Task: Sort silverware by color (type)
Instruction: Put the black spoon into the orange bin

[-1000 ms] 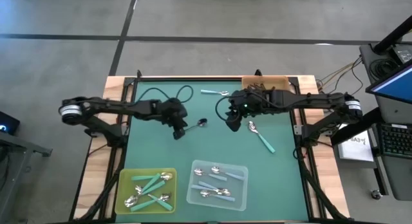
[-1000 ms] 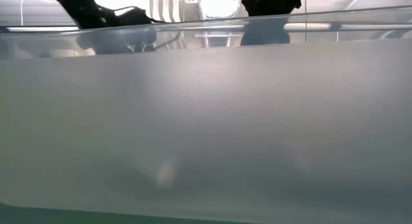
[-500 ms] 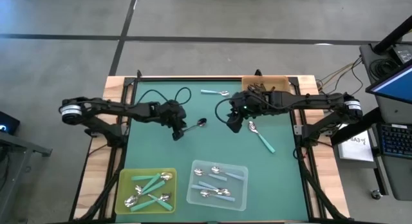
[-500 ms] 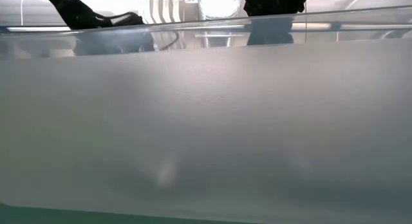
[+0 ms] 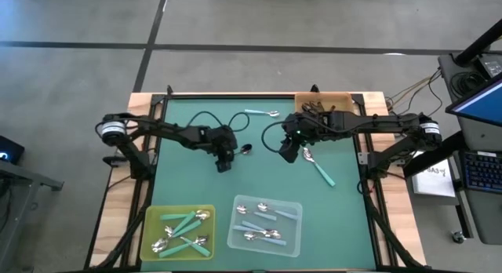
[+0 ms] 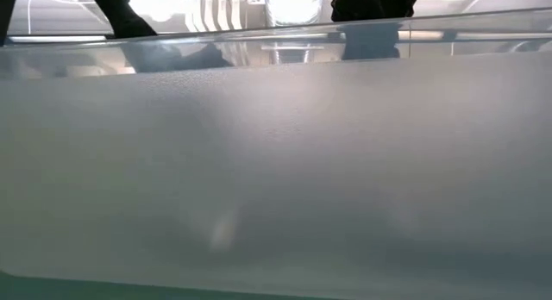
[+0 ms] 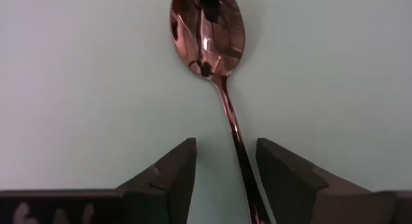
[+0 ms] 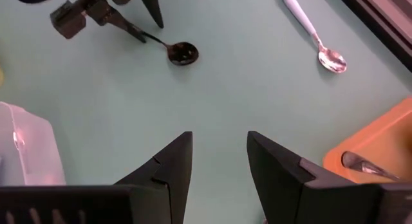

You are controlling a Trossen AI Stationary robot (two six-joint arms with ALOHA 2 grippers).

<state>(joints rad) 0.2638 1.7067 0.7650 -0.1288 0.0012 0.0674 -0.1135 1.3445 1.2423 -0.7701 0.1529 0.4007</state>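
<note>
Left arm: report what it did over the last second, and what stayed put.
The left gripper moved toward the table's middle along the black-handled spoon, nearer its bowl, and its fingers opened; they now straddle the handle, the spoon lying on the mat. The right gripper stayed open and hovering. The light blue spoon, the teal spoon and the yellow tray and clear tray stayed put.

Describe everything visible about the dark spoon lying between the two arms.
The dark spoon has a glossy, mirror-like oval bowl and a thin dark handle. It lies flat on the green table, near the middle. Its handle runs between the open fingers of the left hand, close against one of them.
</note>
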